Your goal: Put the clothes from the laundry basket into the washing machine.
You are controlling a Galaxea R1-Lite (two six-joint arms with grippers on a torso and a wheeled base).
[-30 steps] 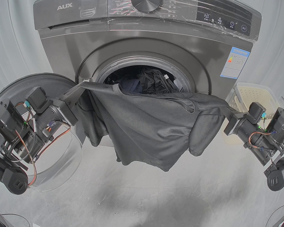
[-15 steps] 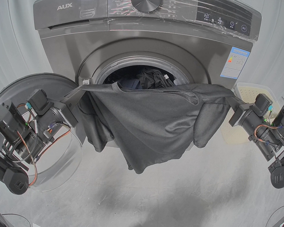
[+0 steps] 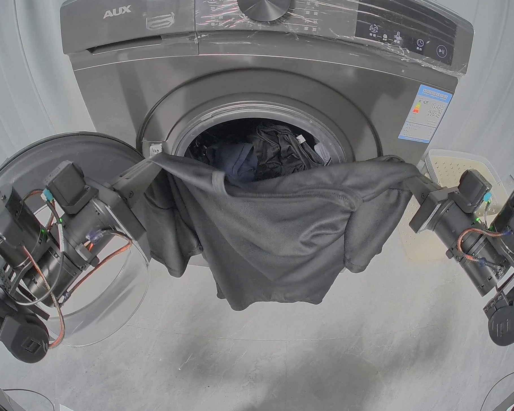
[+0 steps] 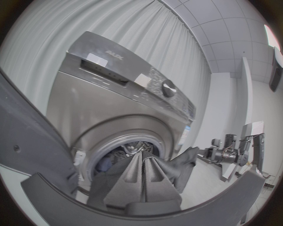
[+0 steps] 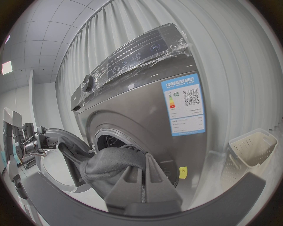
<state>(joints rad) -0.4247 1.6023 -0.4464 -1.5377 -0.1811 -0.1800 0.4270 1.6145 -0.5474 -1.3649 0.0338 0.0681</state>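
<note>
A dark grey shirt [image 3: 273,226] hangs stretched between my two grippers in front of the washing machine [image 3: 262,79]. My left gripper [image 3: 147,165] is shut on its left edge, beside the drum opening's left rim. At the opening's right side my right gripper [image 3: 412,182] is shut on the other edge. The shirt's upper hem sags across the drum opening [image 3: 262,150], where dark clothes lie inside. In the left wrist view the closed fingers [image 4: 132,176] pinch the shirt [image 4: 177,167]. In the right wrist view the fingers [image 5: 129,182] clamp the shirt [image 5: 112,164]. The cream laundry basket [image 3: 467,173] stands right of the machine.
The round machine door [image 3: 72,167] stands swung open to the left, behind my left arm. Grey floor [image 3: 273,351] spreads below the hanging shirt. White curtains hang behind the machine. The basket [image 5: 250,153] looks empty in the right wrist view.
The shirt's top hem has dropped in the middle and now sags, uncovering more of the drum opening. Both grippers have shifted slightly and keep their hold.
</note>
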